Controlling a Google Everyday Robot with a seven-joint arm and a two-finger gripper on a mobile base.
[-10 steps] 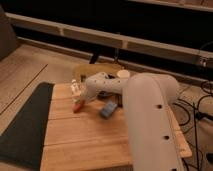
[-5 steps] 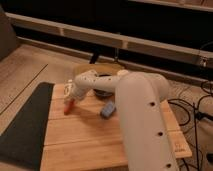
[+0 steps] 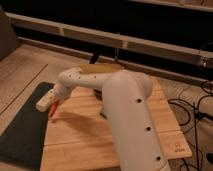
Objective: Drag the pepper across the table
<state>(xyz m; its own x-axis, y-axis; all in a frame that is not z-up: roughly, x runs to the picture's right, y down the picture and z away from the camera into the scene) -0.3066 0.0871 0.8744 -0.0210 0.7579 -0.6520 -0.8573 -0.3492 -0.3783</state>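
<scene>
A dim room with a dark wall and pale horizontal rails across the back frames the table [image 3: 150, 112], a light butcher-block top with visible seams. A dark grey mat [image 3: 22, 127] lies along its left side, and cables trail over the floor at the right.

The white arm [image 3: 125, 110] fills the near right and reaches left across the boards. The gripper [image 3: 48, 104] now sits at the table's left edge, just over the border with the mat. Its jaws are clenched. The pepper [image 3: 53, 109], a white bottle, hangs slantwise at the gripper's tip, its lower end close to the wood or touching it; which of these, and whether it is pinched between the jaws or only pressed along by them, cannot be made out.

A second ago the gripper and pepper were nearer the middle of the boards, beside a blue-grey block; half a second ago they were part-way left. The pepper has since travelled steadily leftward with the gripper, and the block is now hidden behind the arm.

That sweep looks like most of the drag already done. With the mat border reached, little table remains on this side.
</scene>
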